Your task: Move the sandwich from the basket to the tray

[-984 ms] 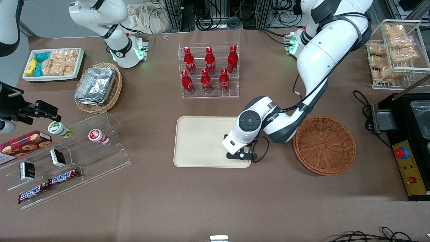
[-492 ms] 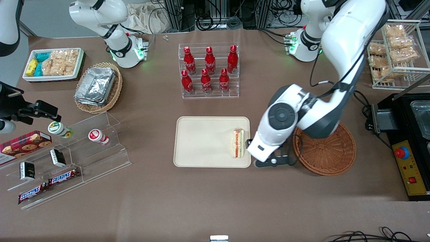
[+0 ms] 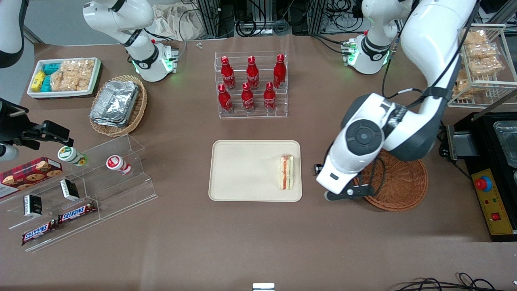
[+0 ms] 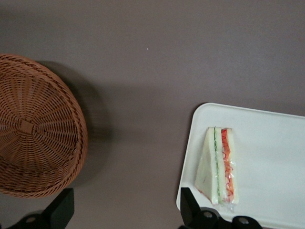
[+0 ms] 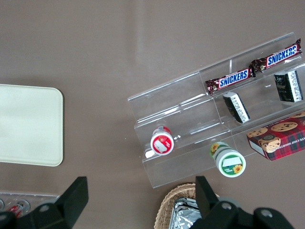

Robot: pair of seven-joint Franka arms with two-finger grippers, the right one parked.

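Note:
The sandwich lies on its side on the cream tray, close to the tray's edge toward the working arm, with its red and pale layers showing. My left gripper hangs open and empty above the bare table between the tray and the round reddish-brown basket, and the arm covers part of the basket. In the left wrist view the gripper has its fingers spread wide; the sandwich on the tray lies beside one finger, and the empty basket beside the other.
A clear rack of red bottles stands farther from the camera than the tray. An acrylic stand with snacks, a foil-filled oval basket and a white snack bin lie toward the parked arm's end. A black device is beside the basket.
My gripper was low over the tray, covering the sandwich; it has let go, risen and moved off toward the basket. The sandwich stays on the tray.

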